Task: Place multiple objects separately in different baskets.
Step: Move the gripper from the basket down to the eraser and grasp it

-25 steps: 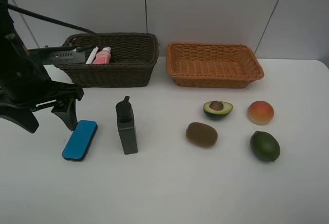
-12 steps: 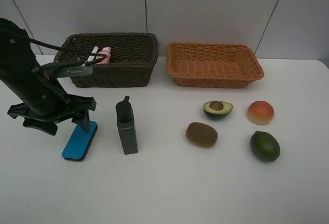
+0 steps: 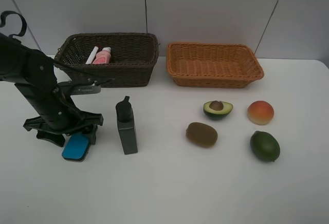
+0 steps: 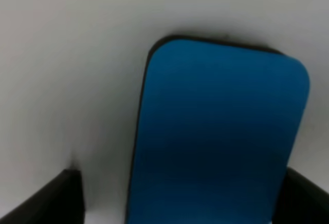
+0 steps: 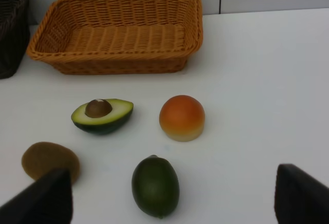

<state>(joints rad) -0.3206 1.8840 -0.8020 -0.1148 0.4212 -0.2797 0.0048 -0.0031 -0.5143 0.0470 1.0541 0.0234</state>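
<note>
Blue oblong eraser (image 3: 77, 149) lies flat on the counter (image 3: 164, 188) near the dark green bottle (image 3: 127, 129). The left tool (image 3: 72, 133) straddles its narrow width, jaws apart, so closing would pinch its long sides. Right tool (image 5: 172, 196) hangs spread, holding nothing.

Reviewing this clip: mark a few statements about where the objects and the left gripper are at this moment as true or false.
1. The white marker and the pink bottle lie in the dark brown basket. True.
2. The halved avocado is in the orange basket. False: it sits on the table, in front of that basket.
3. The left gripper is open, its fingers on either side of the blue eraser. True.
4. The kiwi touches the green round fruit. False: they lie apart.
</note>
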